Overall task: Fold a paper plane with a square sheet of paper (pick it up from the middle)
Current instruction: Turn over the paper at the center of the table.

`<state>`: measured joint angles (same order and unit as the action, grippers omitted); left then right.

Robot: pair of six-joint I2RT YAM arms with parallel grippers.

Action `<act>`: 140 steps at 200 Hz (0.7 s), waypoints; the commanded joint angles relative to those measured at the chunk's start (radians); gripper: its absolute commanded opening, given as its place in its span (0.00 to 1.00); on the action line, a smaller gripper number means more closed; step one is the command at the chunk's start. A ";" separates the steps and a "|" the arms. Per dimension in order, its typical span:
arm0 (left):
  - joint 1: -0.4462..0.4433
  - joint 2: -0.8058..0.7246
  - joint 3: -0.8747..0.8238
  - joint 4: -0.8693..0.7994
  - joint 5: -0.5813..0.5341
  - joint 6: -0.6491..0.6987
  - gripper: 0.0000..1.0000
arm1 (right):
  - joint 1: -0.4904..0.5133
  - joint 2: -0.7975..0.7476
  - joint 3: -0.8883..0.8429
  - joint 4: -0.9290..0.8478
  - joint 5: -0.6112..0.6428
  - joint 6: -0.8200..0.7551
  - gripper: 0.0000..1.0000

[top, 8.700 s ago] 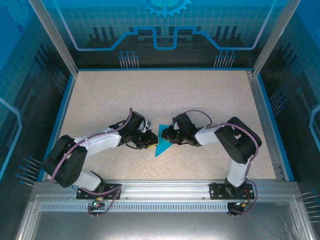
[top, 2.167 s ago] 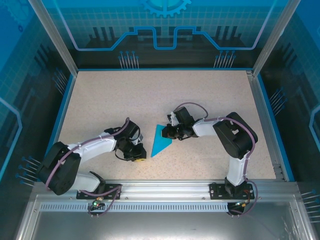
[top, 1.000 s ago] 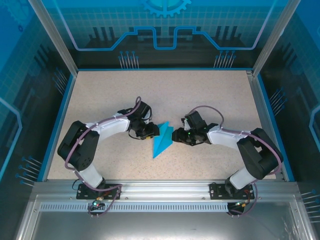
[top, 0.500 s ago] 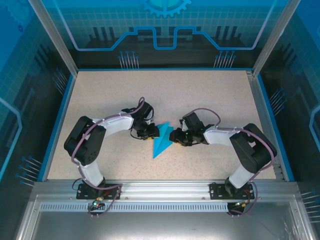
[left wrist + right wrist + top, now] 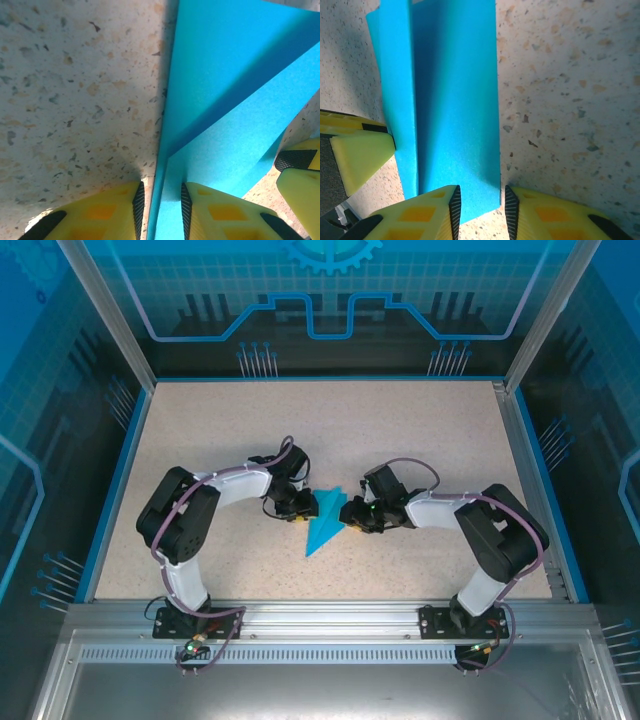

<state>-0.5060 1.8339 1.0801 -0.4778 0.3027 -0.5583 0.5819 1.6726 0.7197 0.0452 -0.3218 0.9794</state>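
Cyan and narrow, the paper plane (image 5: 323,522) lies at the middle of the worktop (image 5: 300,420), its sharp point toward the near side. The early folds look done: layers overlap along long diagonal creases, and the outline is a dart rather than a square. My left gripper (image 5: 302,511) sits at its left edge and my right gripper (image 5: 347,515) at its right. Both are only narrowly parted. The left straddles a raised fold edge and the right brackets a corner, neither visibly pinching. What remains, I judge, is the last wing creases and a firm pressing — how crisp the folds are I cannot tell.
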 commanded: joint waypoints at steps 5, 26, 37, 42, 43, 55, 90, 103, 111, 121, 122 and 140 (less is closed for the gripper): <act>-0.005 0.025 0.033 -0.036 0.000 0.029 0.28 | 0.029 0.051 0.012 0.068 -0.025 0.036 0.31; -0.006 0.026 0.033 -0.041 0.000 0.029 0.27 | 0.030 0.047 0.003 0.106 -0.041 0.058 0.30; -0.008 0.025 0.031 -0.041 -0.003 0.028 0.26 | 0.035 0.045 0.008 0.097 -0.032 0.054 0.31; -0.008 0.027 0.029 -0.039 -0.003 0.028 0.26 | 0.035 0.049 0.017 0.081 -0.029 0.050 0.32; -0.008 0.027 0.029 -0.039 -0.004 0.027 0.26 | 0.035 0.050 0.018 0.078 -0.029 0.049 0.32; -0.010 0.028 0.027 -0.036 -0.002 0.026 0.25 | 0.035 0.055 0.020 0.085 -0.031 0.049 0.31; -0.012 0.033 0.026 -0.035 -0.005 0.023 0.23 | 0.035 0.057 0.007 0.150 -0.050 0.075 0.32; -0.014 0.039 0.028 -0.036 -0.004 0.023 0.23 | 0.036 0.057 0.014 0.147 -0.052 0.072 0.30; -0.014 0.043 0.029 -0.036 -0.004 0.021 0.23 | 0.036 0.059 0.022 0.135 -0.049 0.071 0.30; -0.015 0.047 0.030 -0.038 -0.002 0.021 0.23 | 0.038 0.058 0.025 0.126 -0.042 0.069 0.30; -0.015 0.047 0.030 -0.038 -0.002 0.021 0.23 | 0.037 0.059 0.026 0.125 -0.041 0.069 0.30; -0.016 0.048 0.032 -0.042 -0.006 0.023 0.22 | 0.038 0.061 0.026 0.119 -0.038 0.065 0.32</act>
<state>-0.5125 1.8507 1.0916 -0.4908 0.3023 -0.5468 0.5888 1.6981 0.7238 0.0982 -0.3336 1.0405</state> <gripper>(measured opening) 0.223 0.304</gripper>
